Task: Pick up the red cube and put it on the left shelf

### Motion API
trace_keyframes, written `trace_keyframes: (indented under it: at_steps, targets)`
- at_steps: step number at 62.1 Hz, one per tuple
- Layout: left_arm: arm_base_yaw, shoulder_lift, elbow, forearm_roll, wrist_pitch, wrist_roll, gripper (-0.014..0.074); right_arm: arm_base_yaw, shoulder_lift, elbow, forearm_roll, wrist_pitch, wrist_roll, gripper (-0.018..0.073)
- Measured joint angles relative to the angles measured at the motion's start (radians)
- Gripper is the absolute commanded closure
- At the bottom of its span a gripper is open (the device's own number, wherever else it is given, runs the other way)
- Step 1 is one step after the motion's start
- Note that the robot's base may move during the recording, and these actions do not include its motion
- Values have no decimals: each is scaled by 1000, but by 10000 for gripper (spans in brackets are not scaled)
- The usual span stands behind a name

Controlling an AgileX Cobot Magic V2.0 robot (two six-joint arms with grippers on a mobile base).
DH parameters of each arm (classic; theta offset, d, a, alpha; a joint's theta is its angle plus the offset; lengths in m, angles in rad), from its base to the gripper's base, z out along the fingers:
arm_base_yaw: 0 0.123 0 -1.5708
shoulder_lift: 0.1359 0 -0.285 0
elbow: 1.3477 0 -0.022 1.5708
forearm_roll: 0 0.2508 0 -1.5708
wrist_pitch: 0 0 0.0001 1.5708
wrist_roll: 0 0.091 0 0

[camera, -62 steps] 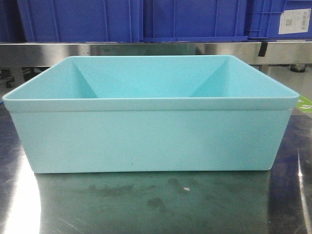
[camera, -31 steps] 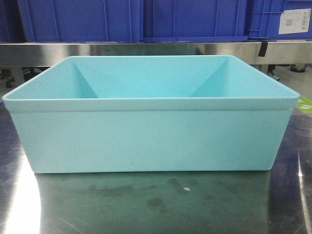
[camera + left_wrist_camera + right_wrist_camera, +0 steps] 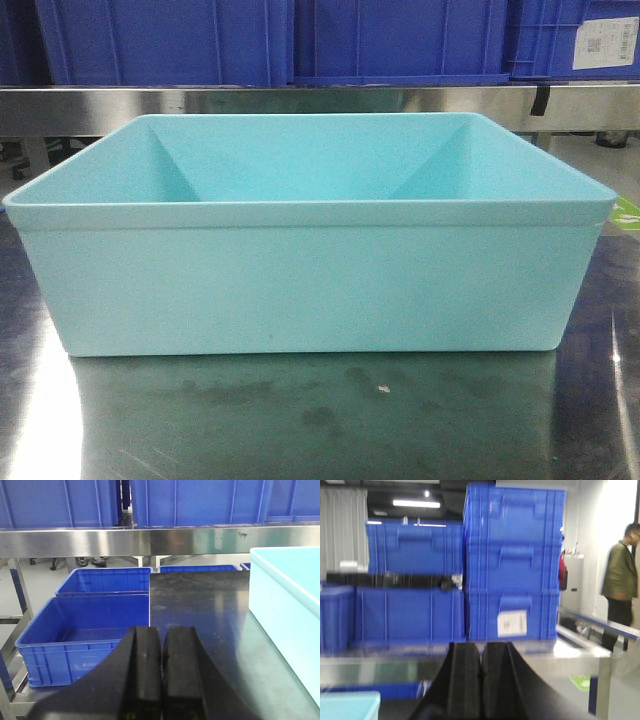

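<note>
The left pincer [image 3: 161,640] hangs clenched and empty over the tabletop [image 3: 200,610], facing the left shelf [image 3: 125,540] and its blue crates [image 3: 200,502]. The red cube shows in no view; it may lie hidden inside the turquoise tub [image 3: 310,280]. The right pincer [image 3: 480,652], raised, is clenched on nothing. This looks like the locating step: next, find the cube, then open a pincer over it.

Front view low on table [image 3: 300,420], close against turquoise tub [image 3: 300,280], left wrist view facing left shelf [image 3: 150,540], tub shared.
</note>
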Motion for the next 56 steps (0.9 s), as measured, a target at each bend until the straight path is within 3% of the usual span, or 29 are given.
trace_keyframes:
  at_steps: [8, 14, 35, 47, 56]
  targets:
    - [0, 0, 0, 0, 0, 0, 495, 2, 115, -186, 0, 128, 0, 513]
    - [0, 0, 0, 0, 0, 0, 495, 47, 205, -316, 0, 239, 0, 513]
    - [0, 0, 0, 0, 0, 0, 495, 391, 562, -715, 35, 575, 0, 513]
    - [0, 0, 0, 0, 0, 0, 495, 608, 829, -852, 44, 674, 0, 510]
    - [0, 0, 0, 0, 0, 0, 495, 698, 1050, -922, 45, 711, 0, 510]
